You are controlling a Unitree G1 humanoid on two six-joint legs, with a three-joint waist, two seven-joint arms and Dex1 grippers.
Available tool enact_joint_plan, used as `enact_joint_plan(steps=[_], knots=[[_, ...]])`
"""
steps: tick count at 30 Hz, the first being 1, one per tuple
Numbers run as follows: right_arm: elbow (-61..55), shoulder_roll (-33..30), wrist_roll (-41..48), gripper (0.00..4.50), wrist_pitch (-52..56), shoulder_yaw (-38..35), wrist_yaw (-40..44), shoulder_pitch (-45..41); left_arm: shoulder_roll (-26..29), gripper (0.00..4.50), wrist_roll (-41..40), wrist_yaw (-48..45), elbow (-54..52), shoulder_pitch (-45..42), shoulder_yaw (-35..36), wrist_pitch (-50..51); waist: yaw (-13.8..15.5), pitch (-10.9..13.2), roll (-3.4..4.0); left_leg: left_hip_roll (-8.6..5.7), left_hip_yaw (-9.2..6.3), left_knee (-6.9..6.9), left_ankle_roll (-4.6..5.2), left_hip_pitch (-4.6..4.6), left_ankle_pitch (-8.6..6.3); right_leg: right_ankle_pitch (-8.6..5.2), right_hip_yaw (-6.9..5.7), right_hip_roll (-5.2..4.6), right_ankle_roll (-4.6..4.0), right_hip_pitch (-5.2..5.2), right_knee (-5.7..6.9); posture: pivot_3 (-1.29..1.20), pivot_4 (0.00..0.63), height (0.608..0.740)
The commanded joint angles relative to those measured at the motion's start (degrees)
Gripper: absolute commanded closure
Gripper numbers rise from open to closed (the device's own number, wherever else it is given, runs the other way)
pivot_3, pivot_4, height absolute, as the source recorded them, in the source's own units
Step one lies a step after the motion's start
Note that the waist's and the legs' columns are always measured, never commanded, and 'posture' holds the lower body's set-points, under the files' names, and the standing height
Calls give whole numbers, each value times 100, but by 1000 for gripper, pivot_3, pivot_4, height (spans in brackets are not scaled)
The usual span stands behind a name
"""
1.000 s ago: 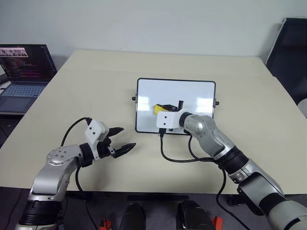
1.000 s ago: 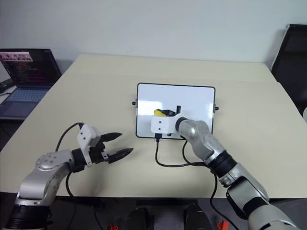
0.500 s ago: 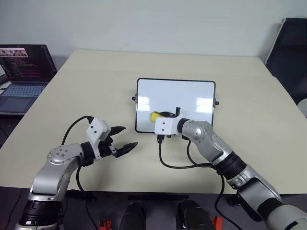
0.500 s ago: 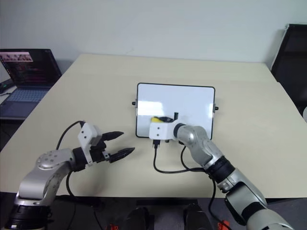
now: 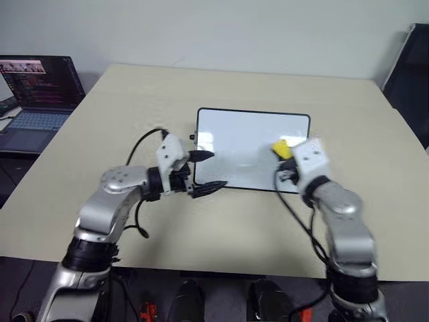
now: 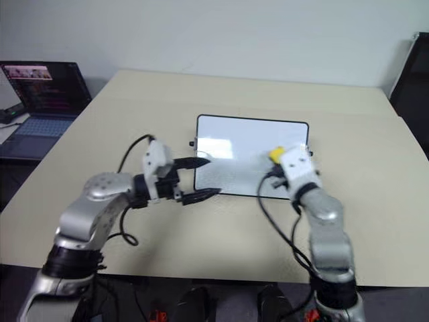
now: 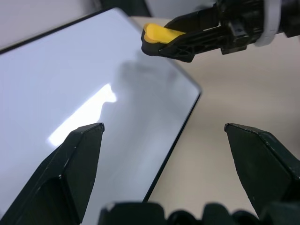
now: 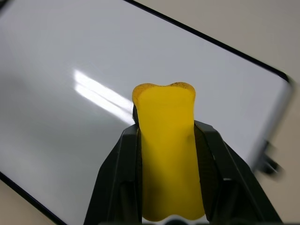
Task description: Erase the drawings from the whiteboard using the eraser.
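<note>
While my right gripper (image 8: pixel 165 173) is clamping the eraser (image 8: pixel 166 150), its long axis is pointing forward over the whiteboard (image 5: pixel 234 137); my left gripper (image 5: pixel 208 170) is gaping wide

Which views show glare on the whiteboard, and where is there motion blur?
Left wrist view: a bright streak of glare on the whiteboard, with a soft shadow near its corner. Right wrist view: a double streak of glare beside the eraser, and the board's right edge is smeared. Left eye view: the right pincer looks slightly blurred.
</note>
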Motion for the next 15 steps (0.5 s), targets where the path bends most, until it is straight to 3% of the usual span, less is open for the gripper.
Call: enact_joint_plan(steps=[1,8,15], knots=[[-697,-179,179,3357,617,-537,-5,427,-226,0,121,-485,250,-442,-460,-300,-7,0,0,0,0,1,0,0,0,-1,0,0,-1,1,0,0,150,740],[82,-89,723,3357,701,-1404,-417,527,-1124,0,580,-959,1274,-1355,-1222,-923,-97,0,2,-1,1,12,6,7,4,2,6,2,-16,9,2,0,150,740],[1346,-306,1247,3357,171,-1771,-737,135,-1785,0,959,-1126,2230,-1917,-1469,-1391,-149,3,12,-2,0,20,7,7,3,12,9,3,5,16,1,0,150,740]])
